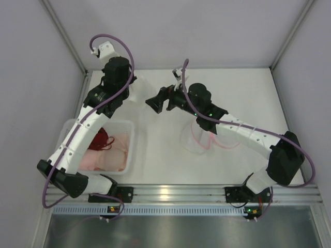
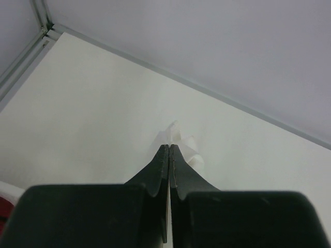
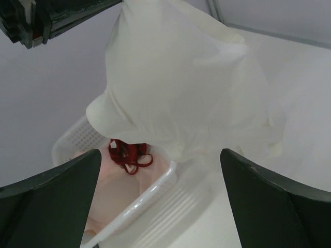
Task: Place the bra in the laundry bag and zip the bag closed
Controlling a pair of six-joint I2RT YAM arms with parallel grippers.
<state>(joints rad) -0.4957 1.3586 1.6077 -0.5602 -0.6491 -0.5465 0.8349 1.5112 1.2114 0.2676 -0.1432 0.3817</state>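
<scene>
Carry the bra (image 3: 181, 77) across to the laundry bag (image 1: 199, 137), which lies on the table under the right forearm, well apart from the bra. The left gripper (image 2: 169, 147) is clamped on only a small fold of cloth, so move slowly. The right gripper (image 3: 160, 152), jaws spread wide and empty, faces the cloth and can steady its lower part. The bra hangs whitish, soft and bunched, near the basket (image 3: 139, 201).

One pale bra (image 3: 176, 88); one red bra (image 3: 126, 155); one basket (image 3: 150, 194); one laundry bag (image 1: 195, 140).
</scene>
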